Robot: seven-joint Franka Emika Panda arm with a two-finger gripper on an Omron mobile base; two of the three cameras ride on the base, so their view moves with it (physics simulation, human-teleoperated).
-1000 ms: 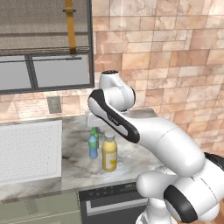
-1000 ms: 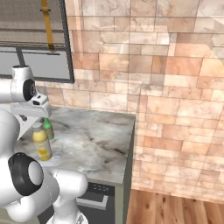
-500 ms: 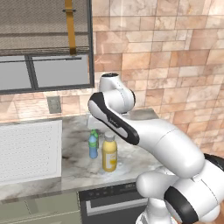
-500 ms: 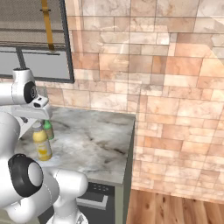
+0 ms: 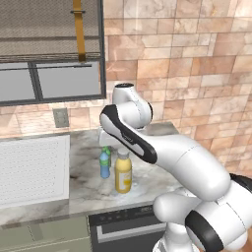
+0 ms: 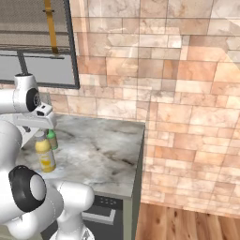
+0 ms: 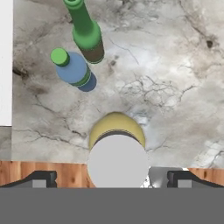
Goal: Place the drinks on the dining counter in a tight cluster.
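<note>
The yellow bottle (image 7: pixel 117 144) stands on the marble bench (image 7: pixel 175 87), its grey cap between the wide-open, empty jaws. The blue bottle (image 7: pixel 74 70) and green bottle (image 7: pixel 86 33) stand just beyond it. The arm reaches straight down over the yellow bottle.

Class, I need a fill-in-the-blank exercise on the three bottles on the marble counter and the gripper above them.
1. The yellow bottle wears a cap coloured ____.
2. The blue bottle wears a cap coloured ____.
3. The gripper hangs above the yellow bottle with its jaws ____.
4. In the hand view, the bottle standing nearest the green glass bottle is the ____ one.

Missing words: grey; green; open; blue
</note>
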